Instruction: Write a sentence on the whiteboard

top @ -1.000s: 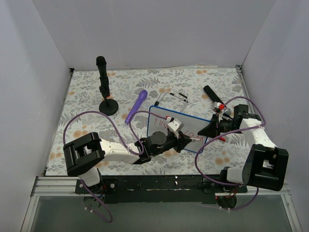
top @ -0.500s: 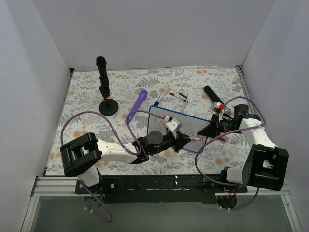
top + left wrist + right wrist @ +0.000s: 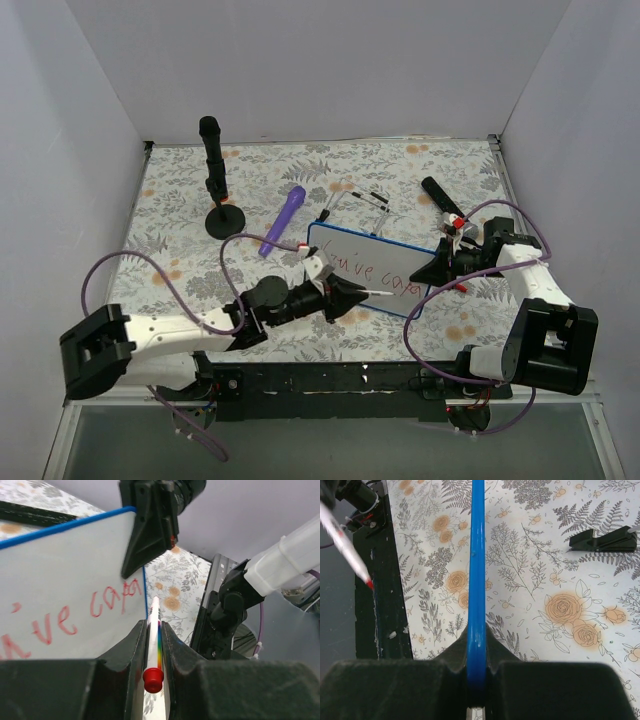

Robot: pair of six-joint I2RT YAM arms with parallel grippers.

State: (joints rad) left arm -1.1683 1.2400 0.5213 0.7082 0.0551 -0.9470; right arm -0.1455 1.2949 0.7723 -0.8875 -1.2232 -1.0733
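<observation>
Okay, we note a black mic stand (image 3: 215,185) upright at the far left of the floral cloth (image 3: 180,200), well apart from the whiteboard (image 3: 345,245). A purple mic (image 3: 284,219) lies just beside the board's far left corner. A black mic lies near the far right corner. Thin pens (image 3: 366,196) lie behind the far edge. A purple cable (image 3: 150,262) loops over the cloth on the left.

The left arm stretches across the cloth in front of the board and covers part of its near left corner in the top view.

The whiteboard sits slightly right of centre on the table, its long side slanting. The right gripper (image 3: 438,268) is clenched on its right edge, one finger on each side of the blue rim. The left gripper (image 3: 355,293) is clamped on a white marker (image 3: 382,295) with a rainbow stripe and a red end. The marker points right, along the board's near edge. In the right wrist view its red tip hangs apart from the rim, over the black table edge.

The sentence (image 3: 368,272) is red script on the board face. We read "You've capa" from above. The left wrist view shows only "u've capa".
</observation>
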